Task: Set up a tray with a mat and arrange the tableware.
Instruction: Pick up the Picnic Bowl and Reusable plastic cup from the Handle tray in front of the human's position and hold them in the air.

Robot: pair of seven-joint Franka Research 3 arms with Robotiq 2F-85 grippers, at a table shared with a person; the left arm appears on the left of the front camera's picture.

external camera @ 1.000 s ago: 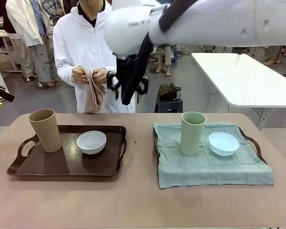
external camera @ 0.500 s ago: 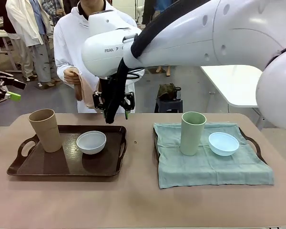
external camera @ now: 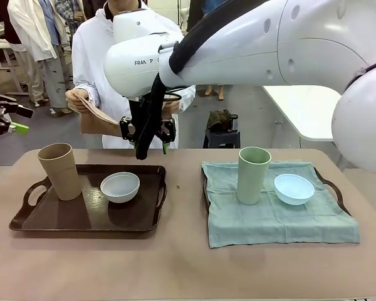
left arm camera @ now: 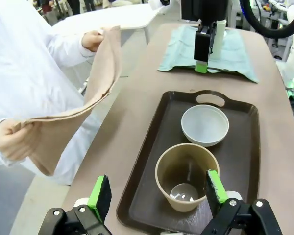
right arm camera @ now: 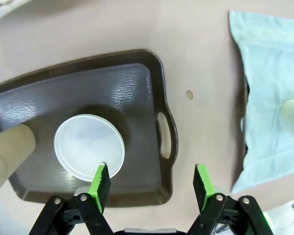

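Note:
A tan tumbler and a white bowl stand on the bare dark brown tray at the left. The pale green tumbler and light blue bowl stand on a pale green mat over the right tray. My right gripper hangs open above the brown tray's far edge, looking down on the white bowl. At the far left my left gripper is open, with the tan tumbler below it. The person holds a tan mat spread between both hands.
My right arm crosses the upper middle of the front view. A handle of the right tray sticks out from under the green mat. Bare tabletop runs along the near edge and between the trays.
My right gripper has swung left and down toward the brown tray's far edge. The person has unfolded the tan mat and stretched it between both hands. My left gripper shifted slightly.

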